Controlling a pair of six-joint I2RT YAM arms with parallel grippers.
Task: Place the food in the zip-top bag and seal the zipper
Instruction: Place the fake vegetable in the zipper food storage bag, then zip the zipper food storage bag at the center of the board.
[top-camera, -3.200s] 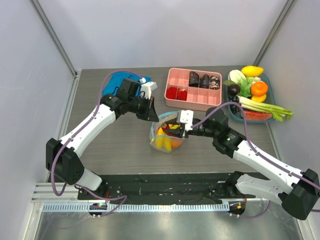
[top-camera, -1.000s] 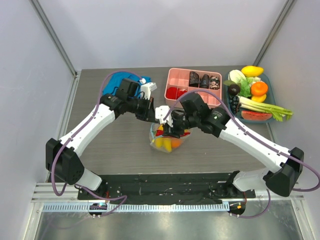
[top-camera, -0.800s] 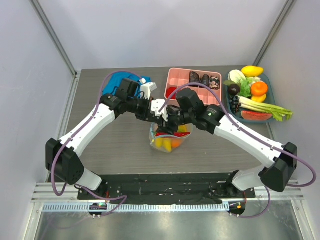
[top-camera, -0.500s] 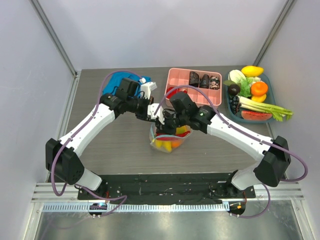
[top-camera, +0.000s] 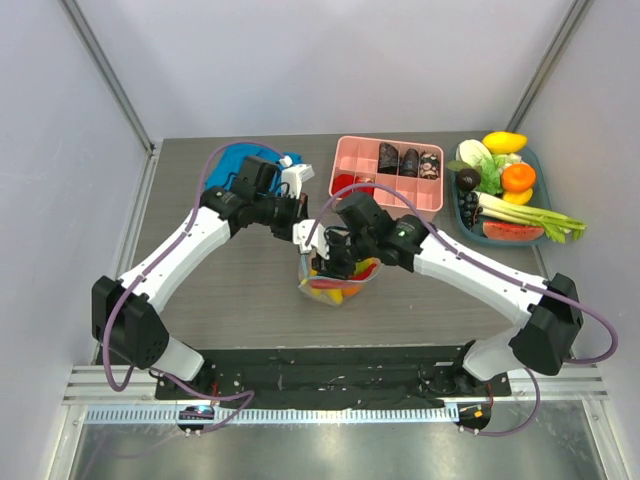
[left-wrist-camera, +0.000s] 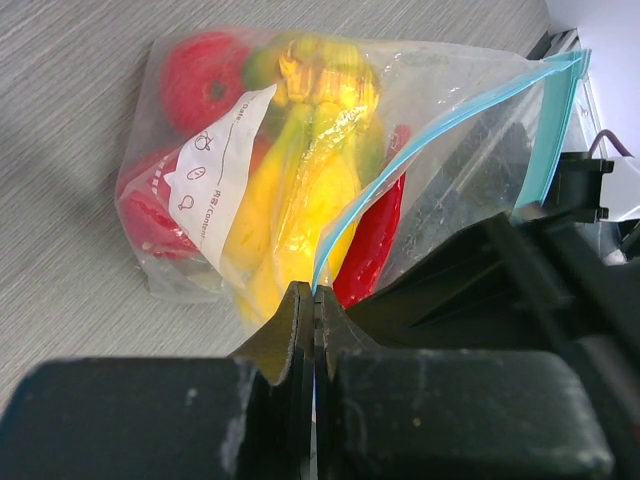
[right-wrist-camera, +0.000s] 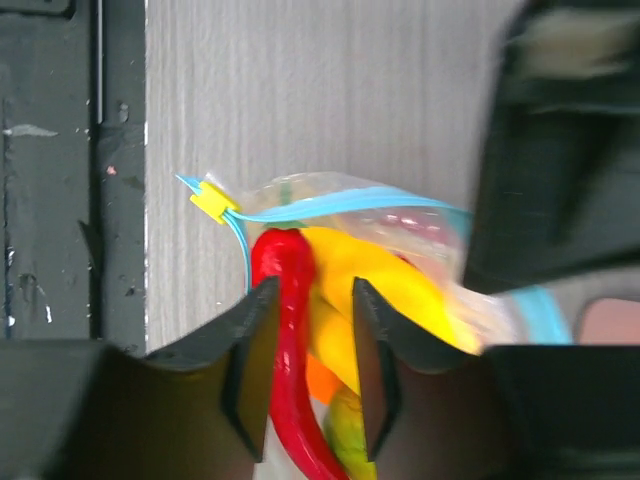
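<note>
The zip-top bag (top-camera: 336, 280) stands on the table (top-camera: 230, 290) near its middle, on the near side of a pink compartment tray (top-camera: 337, 176). It bulges with the food (left-wrist-camera: 300, 190): a yellow banana bunch, red round pieces and a long red pepper (right-wrist-camera: 288, 400) show through the clear plastic beside the white label (left-wrist-camera: 225, 165).

The left gripper (left-wrist-camera: 313, 296) has its 2 fingers pressed together on the zipper (left-wrist-camera: 440, 125), pinching the teal-blue strip at 1 end of the mouth; from there the strip runs up and away to the far corner.

The right gripper (right-wrist-camera: 313, 290) hangs directly over the bag with its fingers (right-wrist-camera: 250, 370) spread apart, the red pepper showing between them. A small yellow slider tab (right-wrist-camera: 210, 200) sits at the corner of the strip.

A blue cloth (top-camera: 230, 160) lies far left. A teal tray (top-camera: 541, 160) of vegetables sits far right.
</note>
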